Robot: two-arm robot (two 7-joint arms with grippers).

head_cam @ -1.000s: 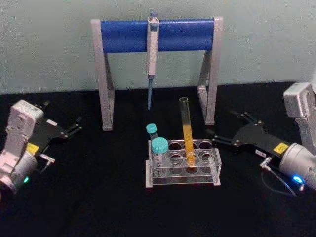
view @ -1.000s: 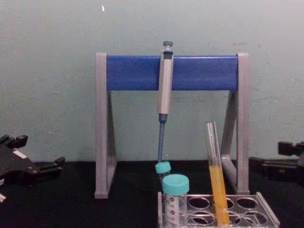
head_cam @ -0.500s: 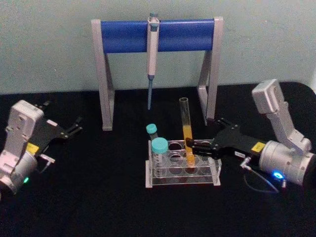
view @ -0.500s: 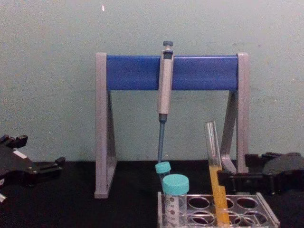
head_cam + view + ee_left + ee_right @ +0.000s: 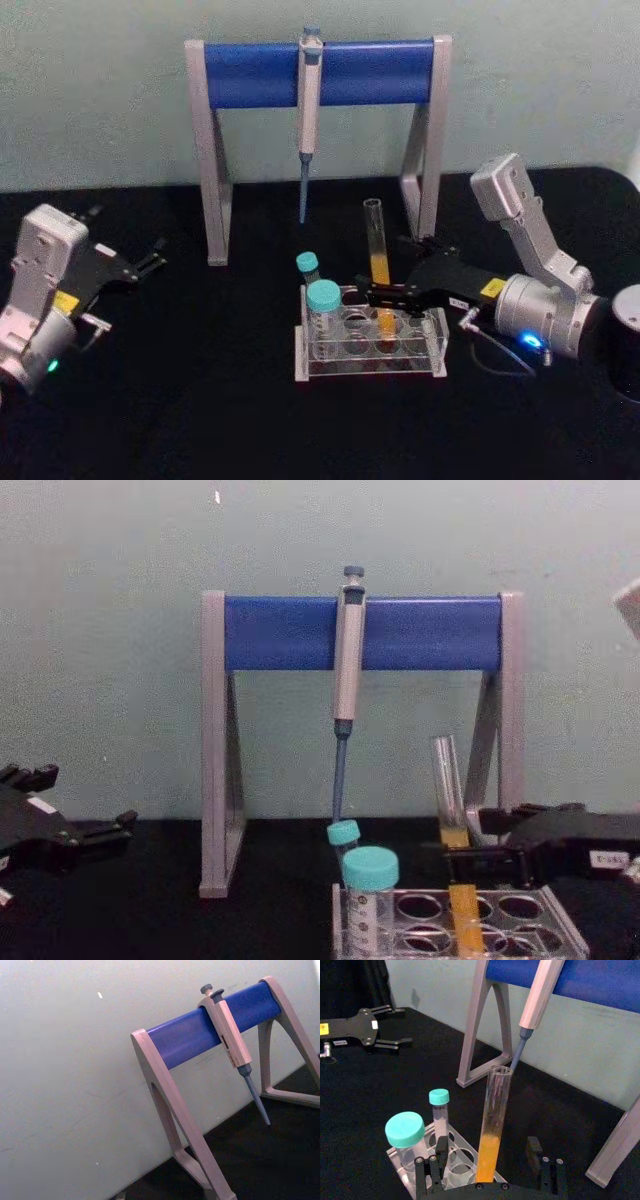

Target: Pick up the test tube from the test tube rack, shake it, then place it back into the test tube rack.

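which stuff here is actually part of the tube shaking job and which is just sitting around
In the job: test tube, rack, right gripper (open, one finger on either side of the tube).

Lying about: pipette, stand, two teal-capped vials, left gripper (open, parked at the left).

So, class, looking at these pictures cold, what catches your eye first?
The tall test tube of orange liquid, standing in the clear test tube rack in the middle, with the open right gripper straddling it. Behind stands the blue-barred pipette stand with a grey pipette hanging from it; the left gripper rests far left.
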